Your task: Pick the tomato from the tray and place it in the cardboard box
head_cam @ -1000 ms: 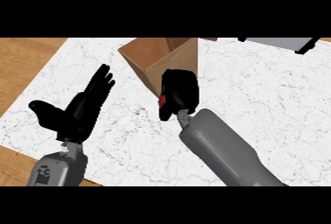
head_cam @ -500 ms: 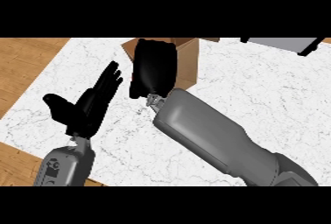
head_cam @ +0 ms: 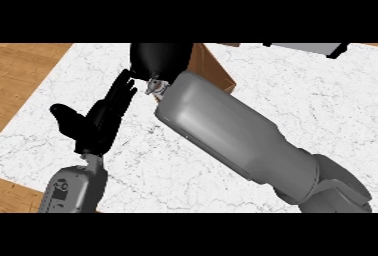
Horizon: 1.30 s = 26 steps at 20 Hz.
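My right hand (head_cam: pixel 159 60) is at the top centre, seen from its back, over the brown cardboard box (head_cam: pixel 212 67). The hand and its thick grey forearm (head_cam: pixel 229 135) hide most of the box; only its right wall and a corner show. The tomato shows nowhere; what is under the hand is hidden. My left hand (head_cam: pixel 100 120) stays open at the left, fingers straight and pointing up to the right, holding nothing, just left of the right wrist.
The white marble counter (head_cam: pixel 310 110) spreads to the right. Brown wood (head_cam: pixel 22 70) borders it at the left and lower left. A grey object with a black part (head_cam: pixel 314 48) lies at the top right edge.
My right hand has moved up and left over the box, and its forearm now fills the middle of the view. The red tomato seen in the hand a second ago is hidden. The left hand drifted slightly right.
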Motion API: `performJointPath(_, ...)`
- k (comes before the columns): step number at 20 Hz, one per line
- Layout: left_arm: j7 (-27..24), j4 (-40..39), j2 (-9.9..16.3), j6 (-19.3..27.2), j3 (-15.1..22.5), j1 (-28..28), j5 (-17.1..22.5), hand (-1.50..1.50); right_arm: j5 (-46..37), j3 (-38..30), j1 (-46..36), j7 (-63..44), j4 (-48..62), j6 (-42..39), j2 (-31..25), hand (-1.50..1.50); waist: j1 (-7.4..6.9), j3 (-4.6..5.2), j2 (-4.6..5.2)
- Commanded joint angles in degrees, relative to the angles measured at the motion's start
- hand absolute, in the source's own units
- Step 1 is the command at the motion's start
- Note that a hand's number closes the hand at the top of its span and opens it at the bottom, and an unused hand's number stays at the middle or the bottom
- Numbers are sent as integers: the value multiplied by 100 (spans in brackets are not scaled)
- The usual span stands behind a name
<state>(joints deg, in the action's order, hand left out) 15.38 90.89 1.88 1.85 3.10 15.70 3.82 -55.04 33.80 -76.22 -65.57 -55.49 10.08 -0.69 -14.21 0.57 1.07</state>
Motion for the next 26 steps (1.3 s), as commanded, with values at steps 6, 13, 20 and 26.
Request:
performJointPath(6, -65, -82, 35, 107, -158, 16, -18, 0, 175, -153, -571, -1496, 776, 534, 65, 150, 310, -12, 27)
performJointPath(13, -258, -261, 112, 214, -400, 65, -35, 0, 14, 329, -642, -1733, 1388, 506, 65, 150, 566, -13, 16)
performJointPath(20, -374, -150, 201, 154, -492, -207, 16, 0, 201, 475, -443, -1501, 1910, 651, 65, 150, 708, -29, 12)
performJointPath(26, -332, -78, 203, 123, -480, -310, 46, 0, 1141, 232, -42, -846, 2652, -512, 66, 150, 631, -27, 53)
